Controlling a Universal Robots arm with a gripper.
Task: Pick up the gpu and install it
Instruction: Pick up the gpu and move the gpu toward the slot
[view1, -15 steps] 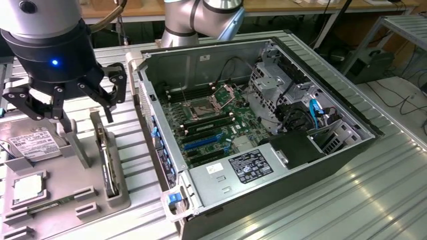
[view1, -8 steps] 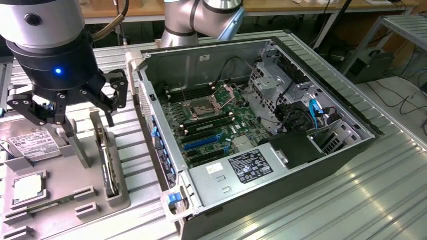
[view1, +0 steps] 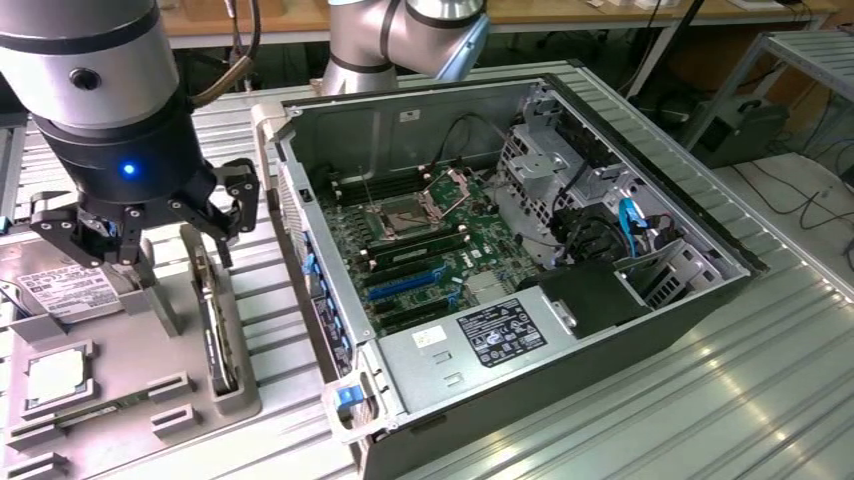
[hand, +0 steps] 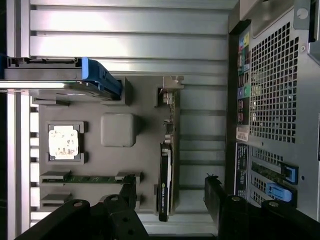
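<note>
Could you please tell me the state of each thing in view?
Gripper: open, above the gpu, holding nothing.
Gpu: on edge in the tray, not picked up.
Case: side open, motherboard exposed.
Processor: flat in a tray recess.

Nothing can be read with certainty. The power supply (view1: 497, 335) inside the computer case (view1: 561, 390) bears a black label with white print, too small to make out. The hard drive (view1: 47, 290) at the far edge of the gray tray (view1: 127, 345) has a white printed label, illegible. White lettering runs along the graphics card's (hand: 164, 185) black edge, also unreadable.
</note>
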